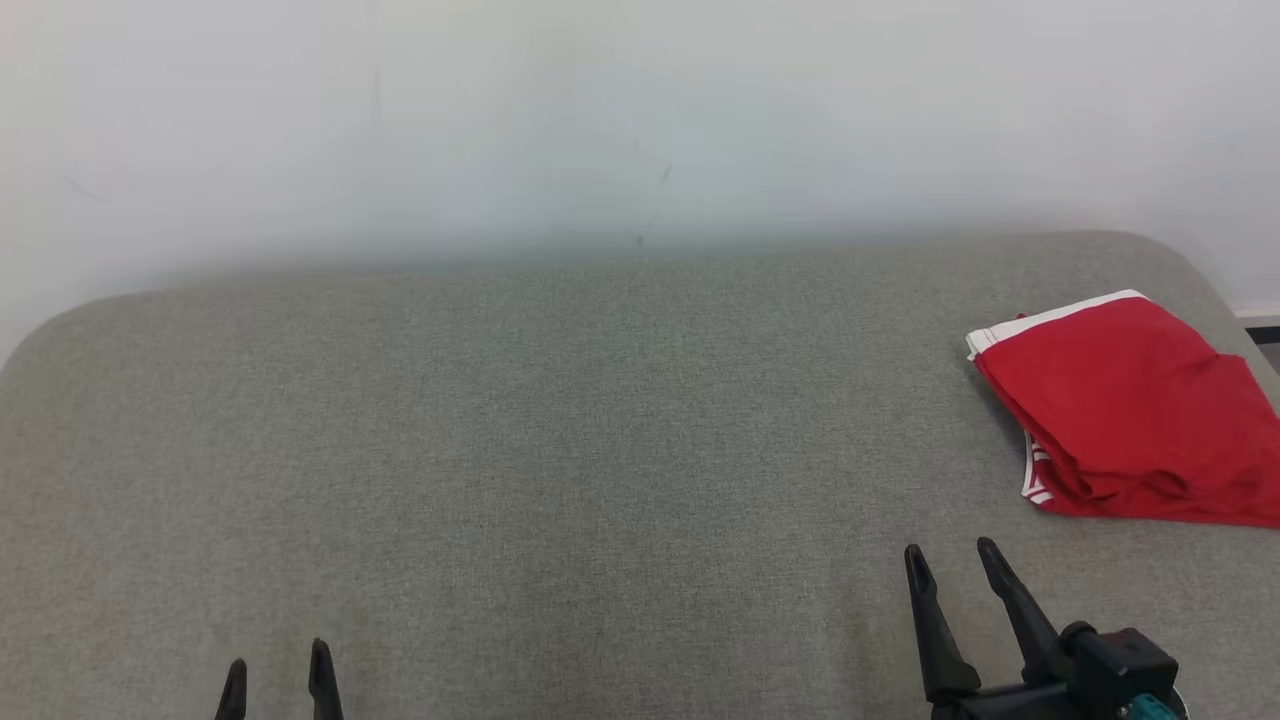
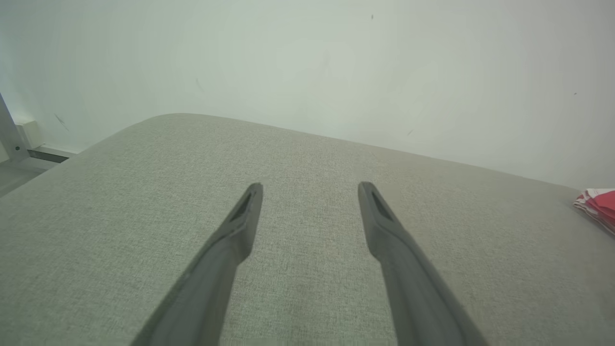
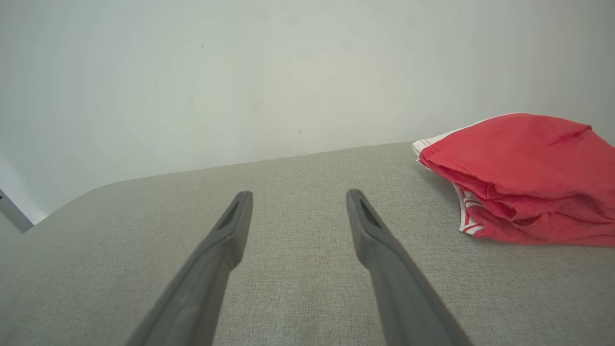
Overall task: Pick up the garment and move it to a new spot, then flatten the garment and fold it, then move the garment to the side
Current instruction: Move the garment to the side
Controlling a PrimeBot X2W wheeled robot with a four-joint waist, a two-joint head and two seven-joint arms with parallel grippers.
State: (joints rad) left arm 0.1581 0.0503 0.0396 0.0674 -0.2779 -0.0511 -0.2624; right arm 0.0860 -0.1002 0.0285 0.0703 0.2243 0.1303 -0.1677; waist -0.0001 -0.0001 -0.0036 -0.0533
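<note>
A red garment (image 1: 1135,410) with white striped trim lies folded at the right edge of the grey fabric surface (image 1: 560,450). The right wrist view has the garment (image 3: 523,178) at its right side, and its corner (image 2: 600,204) peeks in at the right edge of the left wrist view. My right gripper (image 1: 950,560) stands open at the lower right, a short way in front and to the left of the garment, not touching it. At the lower left my left gripper (image 1: 278,668) is open too, with nothing between its fingers, far from the garment.
A pale wall (image 1: 640,120) rises behind the surface. The surface has rounded far corners, and a strip of floor (image 2: 19,168) lies beyond its left end. Wide free fabric stretches across the middle and left.
</note>
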